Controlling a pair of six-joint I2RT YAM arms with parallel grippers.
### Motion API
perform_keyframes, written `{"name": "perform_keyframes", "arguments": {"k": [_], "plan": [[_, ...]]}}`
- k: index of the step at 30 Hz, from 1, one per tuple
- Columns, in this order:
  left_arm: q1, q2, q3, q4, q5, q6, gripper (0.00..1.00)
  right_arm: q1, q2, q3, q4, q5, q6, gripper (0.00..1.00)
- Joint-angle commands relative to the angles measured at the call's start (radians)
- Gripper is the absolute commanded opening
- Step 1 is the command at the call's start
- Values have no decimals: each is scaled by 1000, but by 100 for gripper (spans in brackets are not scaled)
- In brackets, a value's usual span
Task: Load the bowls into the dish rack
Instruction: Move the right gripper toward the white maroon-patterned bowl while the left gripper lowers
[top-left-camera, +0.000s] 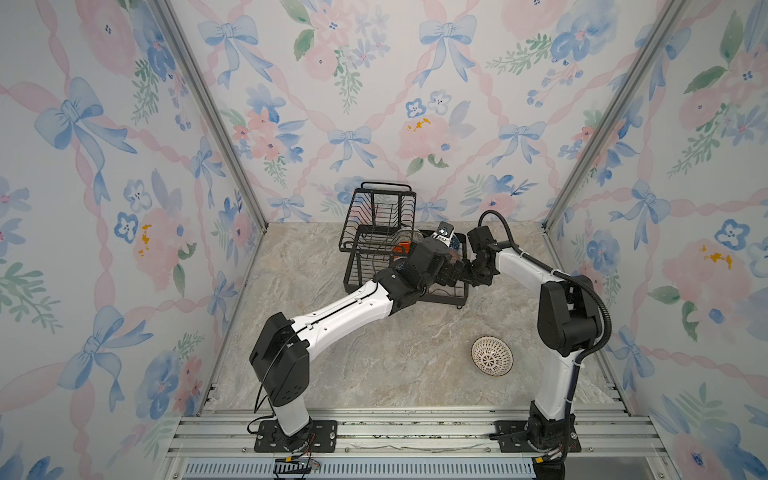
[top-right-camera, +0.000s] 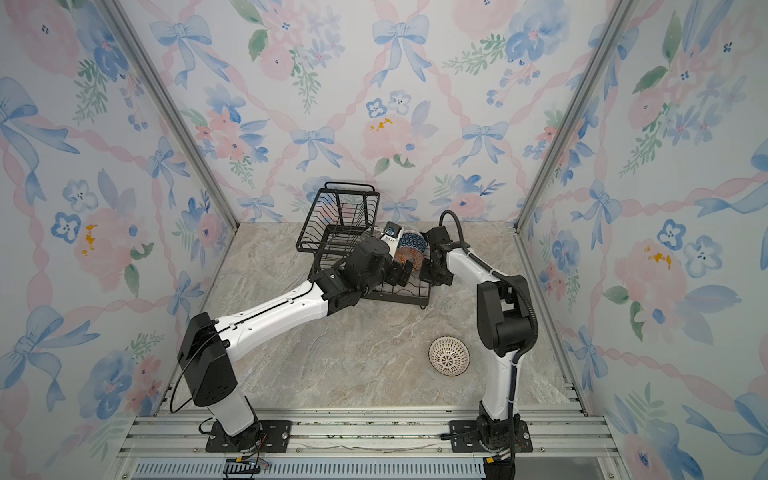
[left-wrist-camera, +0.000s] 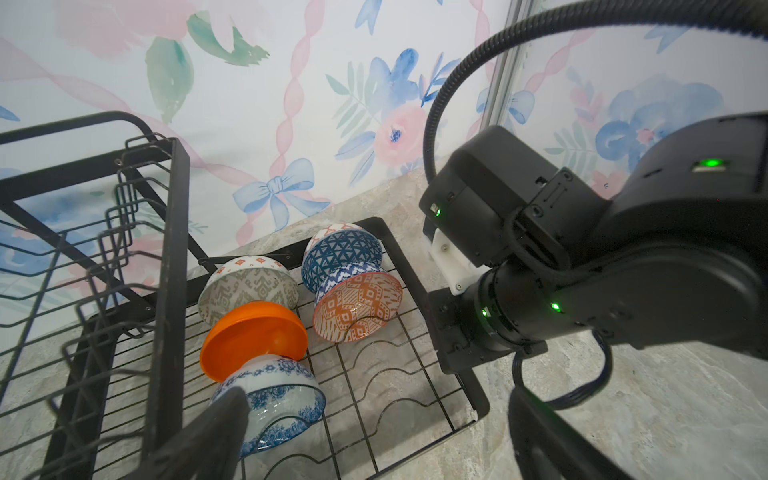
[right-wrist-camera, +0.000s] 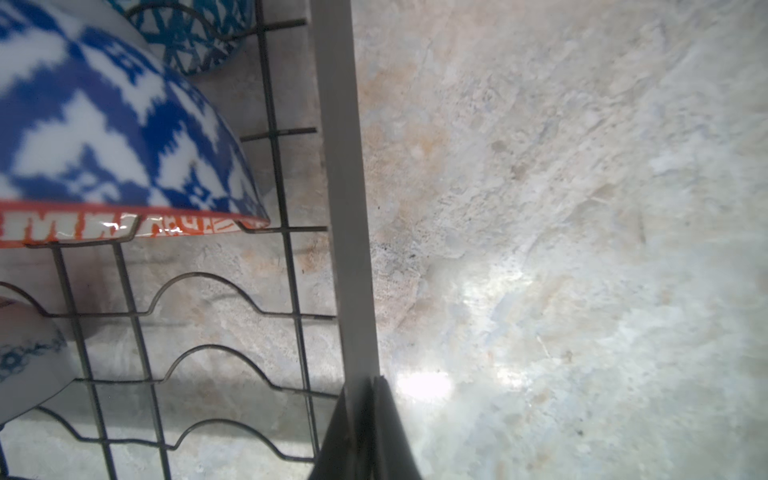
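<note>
The black wire dish rack (top-left-camera: 376, 216) (top-right-camera: 345, 208) stands at the back of the table. Its lower tray (left-wrist-camera: 415, 399) holds several bowls on edge: plain orange (left-wrist-camera: 249, 332), blue-floral (left-wrist-camera: 286, 399), pale green geometric (left-wrist-camera: 245, 286), blue triangle-patterned (left-wrist-camera: 340, 253) and orange-red patterned (left-wrist-camera: 357, 307). A white bowl with dark lattice (top-left-camera: 492, 356) (top-right-camera: 449, 356) lies alone on the table, front right. My left gripper (left-wrist-camera: 382, 419) hangs open over the tray, both fingers well above the bowls. My right gripper (right-wrist-camera: 365, 386) is shut on the tray's right rim bar (right-wrist-camera: 336, 166).
The rack's raised upper basket (left-wrist-camera: 83, 232) with its handle stands close on the far-left side of the tray. Both arms crowd together over the tray's right half. Floral walls close in the back and sides, and a metal rail (top-left-camera: 415, 424) runs along the front.
</note>
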Motion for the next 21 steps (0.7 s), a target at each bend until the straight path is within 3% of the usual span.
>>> {"name": "perform_keyframes", "arguments": {"k": [1,9,21], "plan": [[-10,-35,-4,-41,25,-37,98,-23,65,74,79,-10,45,2],[-57,-66,-12,-106,5,-83,98,-28,96,175,33,-25,25,9],[-86,-139,-92,-110,-28,-87,98,-47,-47,99,-32,35,-23,39]]}}
